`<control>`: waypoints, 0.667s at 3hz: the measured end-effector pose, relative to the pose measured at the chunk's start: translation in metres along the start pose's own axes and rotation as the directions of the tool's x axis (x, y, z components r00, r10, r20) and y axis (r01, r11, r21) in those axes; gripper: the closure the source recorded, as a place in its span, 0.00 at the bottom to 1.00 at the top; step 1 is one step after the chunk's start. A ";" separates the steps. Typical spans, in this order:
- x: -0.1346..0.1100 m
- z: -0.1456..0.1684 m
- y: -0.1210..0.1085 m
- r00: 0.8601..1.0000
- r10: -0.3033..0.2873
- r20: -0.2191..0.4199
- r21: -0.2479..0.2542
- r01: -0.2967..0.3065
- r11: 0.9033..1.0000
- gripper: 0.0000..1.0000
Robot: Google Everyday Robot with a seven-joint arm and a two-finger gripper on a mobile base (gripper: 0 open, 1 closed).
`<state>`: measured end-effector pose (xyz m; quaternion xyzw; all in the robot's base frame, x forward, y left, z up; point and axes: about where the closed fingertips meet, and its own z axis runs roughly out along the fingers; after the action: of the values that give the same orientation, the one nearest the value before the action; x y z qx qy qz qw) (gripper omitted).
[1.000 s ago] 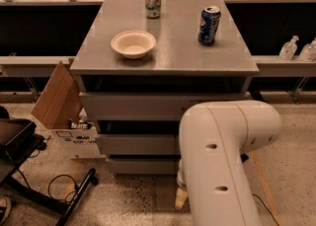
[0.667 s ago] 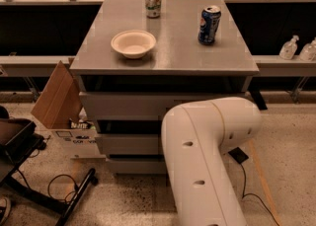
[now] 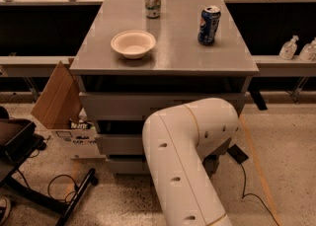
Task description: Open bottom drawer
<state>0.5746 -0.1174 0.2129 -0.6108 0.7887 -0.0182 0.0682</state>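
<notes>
The white arm (image 3: 192, 151) is seen bent at six o'clock, partly covering the bottom drawer (image 3: 126, 166). The gripper is hidden behind the arm, so its grasp cannot be told. The elbow is shifted further left than before.

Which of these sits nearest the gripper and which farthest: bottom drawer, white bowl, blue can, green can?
The gripper is hidden behind the arm's elbow, low at the cabinet front; judged from there:
1. bottom drawer, lowest front, left of the arm.
2. white bowl, tabletop front left, and blue can, right: too close to call.
3. green can, back edge.
</notes>
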 end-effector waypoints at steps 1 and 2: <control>0.000 0.006 -0.011 1.000 0.003 0.002 0.027 -0.003 1.000 0.00; 0.004 0.005 -0.023 1.000 0.010 0.003 0.061 -0.010 0.998 0.00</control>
<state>0.5961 -0.1267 0.2102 -0.6046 0.7906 -0.0410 0.0878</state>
